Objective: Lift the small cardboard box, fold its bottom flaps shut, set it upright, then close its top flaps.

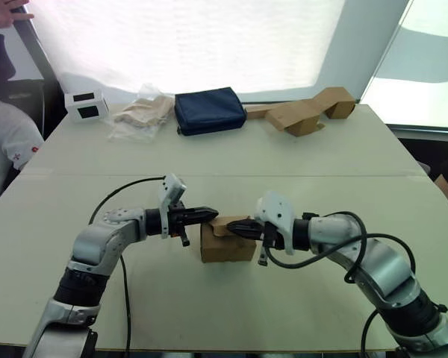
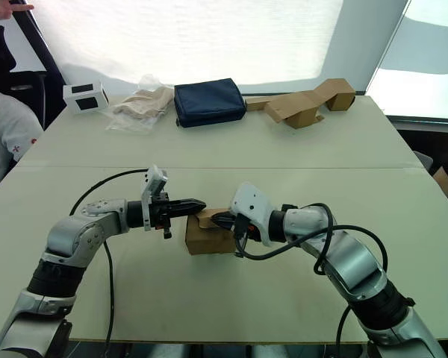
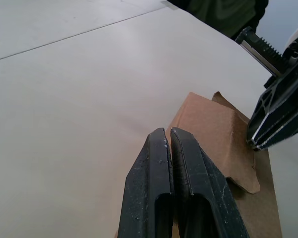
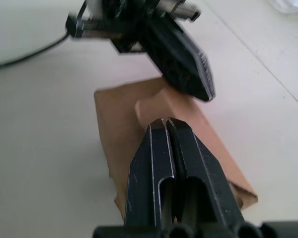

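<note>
Plain brown small cardboard box [image 1: 227, 242]

Setting: robot test area, lab-type room. Evidence: two plain white tables pushed together as one surface [image 1: 231, 160]; translucent white sheeting [image 1: 194, 41] hung behind as backdrop; a seated person [image 1: 4, 142] watching at the left edge. Assorted props along the far side: white box with dark windows [image 1: 86, 105], navy pouch [image 1: 209, 110], crumpled plastic bag [image 1: 143, 113], folded tan cardboard pieces [image 1: 306, 113].
</note>
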